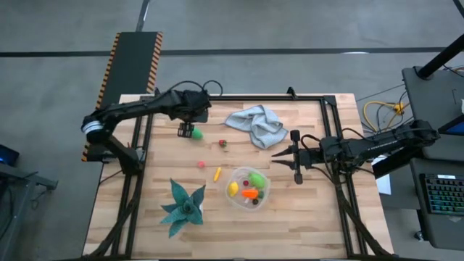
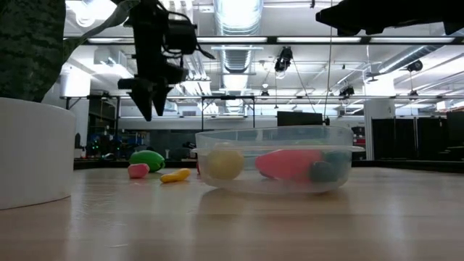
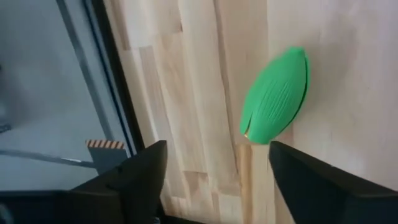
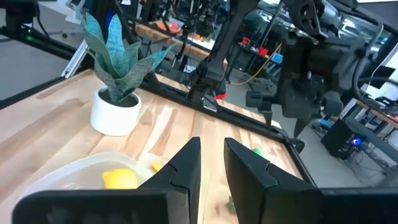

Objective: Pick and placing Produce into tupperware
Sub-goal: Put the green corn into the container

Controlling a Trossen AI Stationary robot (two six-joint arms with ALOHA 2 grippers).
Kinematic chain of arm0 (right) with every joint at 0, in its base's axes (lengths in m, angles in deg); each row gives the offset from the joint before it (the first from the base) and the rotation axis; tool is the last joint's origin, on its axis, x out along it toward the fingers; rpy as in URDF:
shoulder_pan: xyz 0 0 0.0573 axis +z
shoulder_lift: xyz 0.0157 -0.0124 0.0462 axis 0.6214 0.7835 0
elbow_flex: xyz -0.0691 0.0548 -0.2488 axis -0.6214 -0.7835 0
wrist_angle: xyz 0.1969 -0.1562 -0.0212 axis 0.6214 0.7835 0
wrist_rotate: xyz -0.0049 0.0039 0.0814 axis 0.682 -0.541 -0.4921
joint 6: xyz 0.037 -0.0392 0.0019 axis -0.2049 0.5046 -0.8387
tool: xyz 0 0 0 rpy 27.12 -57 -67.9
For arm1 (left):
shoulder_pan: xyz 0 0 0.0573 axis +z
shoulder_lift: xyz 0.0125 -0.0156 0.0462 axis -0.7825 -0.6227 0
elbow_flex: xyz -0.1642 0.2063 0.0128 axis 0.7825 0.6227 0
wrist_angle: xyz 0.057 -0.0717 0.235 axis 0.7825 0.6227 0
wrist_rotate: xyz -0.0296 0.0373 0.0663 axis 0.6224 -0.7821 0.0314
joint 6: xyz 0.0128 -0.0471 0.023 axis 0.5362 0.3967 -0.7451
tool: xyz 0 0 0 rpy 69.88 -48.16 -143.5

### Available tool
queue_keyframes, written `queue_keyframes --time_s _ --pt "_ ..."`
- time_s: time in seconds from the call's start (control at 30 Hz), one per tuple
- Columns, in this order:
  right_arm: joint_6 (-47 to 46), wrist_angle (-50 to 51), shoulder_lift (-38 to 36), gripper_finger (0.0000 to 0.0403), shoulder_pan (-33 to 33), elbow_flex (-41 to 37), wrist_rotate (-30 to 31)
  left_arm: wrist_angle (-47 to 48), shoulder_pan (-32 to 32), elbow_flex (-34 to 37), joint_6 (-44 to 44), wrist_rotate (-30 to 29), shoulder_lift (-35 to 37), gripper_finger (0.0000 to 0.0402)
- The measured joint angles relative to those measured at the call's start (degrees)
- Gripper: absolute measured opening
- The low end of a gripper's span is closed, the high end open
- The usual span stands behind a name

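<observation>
Upper left, the left gripper (image 1: 190,130) hovers, fingers wide, over a green toy vegetable (image 1: 196,134); right gripper (image 1: 284,154) fingers narrow, beside the tupperware (image 1: 247,187).

Tupperware (image 1: 264,196) sits right of potted plant (image 1: 183,205), holding several produce pieces. Cloth (image 1: 258,124) lies behind it. Leaf-shaped piece (image 1: 196,134) under left gripper (image 1: 185,130), far-left.
</observation>
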Motion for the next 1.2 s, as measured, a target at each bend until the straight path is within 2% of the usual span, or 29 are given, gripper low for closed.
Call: queue_keyframes --time_s 0.13,0.23,0.53,1.2 --pt "-0.11 0.02 -0.02 0.0063 0.00 -0.02 0.00 0.15 0.00 0.13 -1.12 -0.43 -2.28 0.0304" --pt "-0.17 0.03 -0.04 0.0063 0.00 -0.02 0.00 0.25 -0.02 0.54 -2.43 0.17 -3.75 0.0318" --pt "-1.70 1.76 -0.05 0.0063 0.00 -0.09 0.02 0.40 -0.02 0.79 -2.63 3.90 -7.55 0.0321" --pt "-2.79 2.88 -0.05 0.0063 0.00 -0.09 0.04 0.85 -0.02 0.76 -2.80 5.29 -20.03 0.0320"
